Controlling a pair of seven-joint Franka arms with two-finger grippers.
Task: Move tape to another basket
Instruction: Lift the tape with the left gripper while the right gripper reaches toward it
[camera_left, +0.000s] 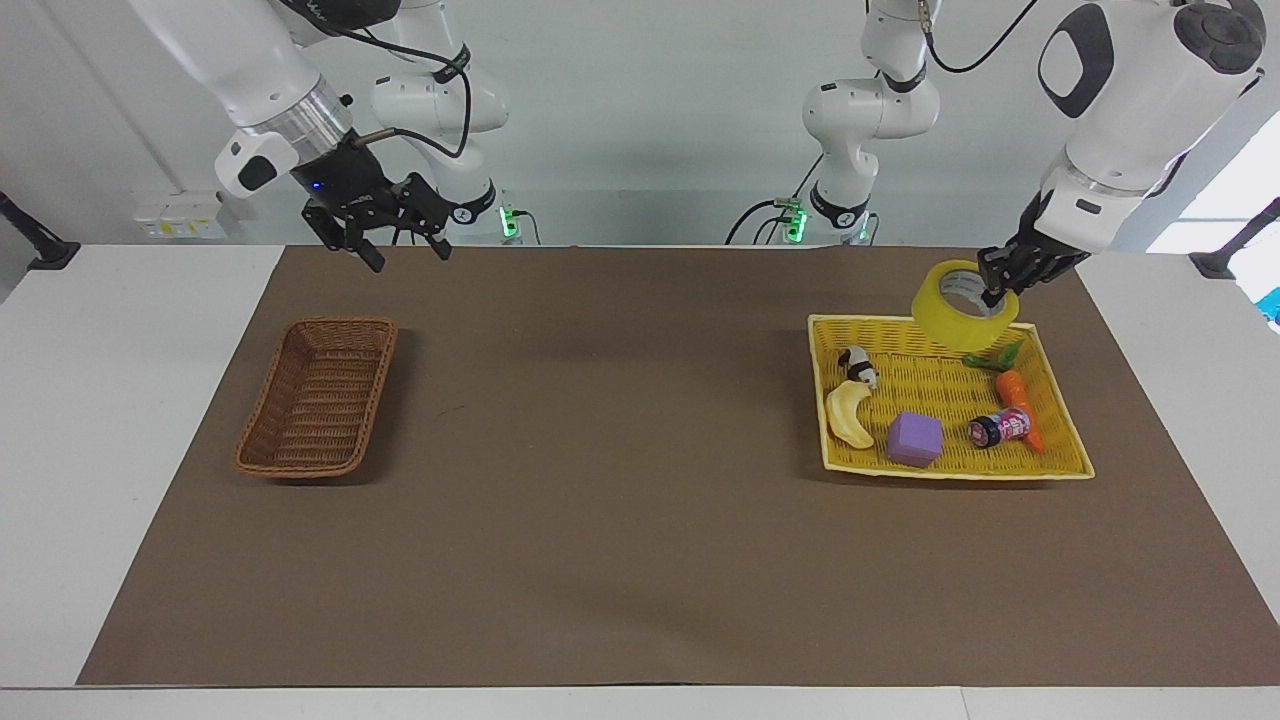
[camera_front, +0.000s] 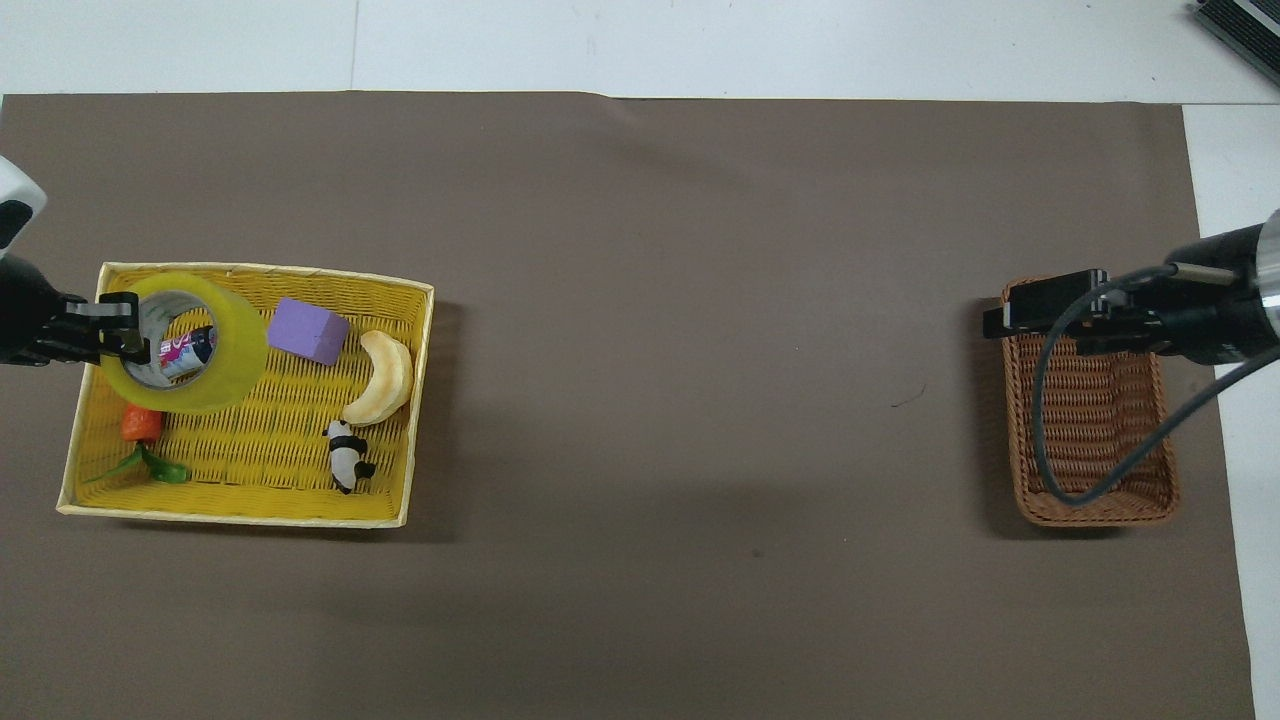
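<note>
Yellow tape (camera_left: 962, 306) hangs from my left gripper (camera_left: 996, 292), pinched through its wall, raised over the yellow basket to clear the toys. My right gripper (camera_left: 398, 250), fingers spread, moves over the mat near the wicker basket (camera_left: 262, 438).

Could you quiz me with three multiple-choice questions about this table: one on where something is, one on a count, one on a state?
1. Where is the translucent yellow tape roll?
A. In the dark brown wicker basket
B. Lifted over the flat yellow woven basket
C. On the brown mat

2. How many items lie in the yellow basket?
A. Two
B. Five
C. Eight

3. The left gripper is:
A. Gripping the tape
B. Open
C. Holding the purple cube

B: it hangs above the basket.
B: panda, banana, cube, jar, carrot.
A: its fingers pinch the roll's wall.
</note>
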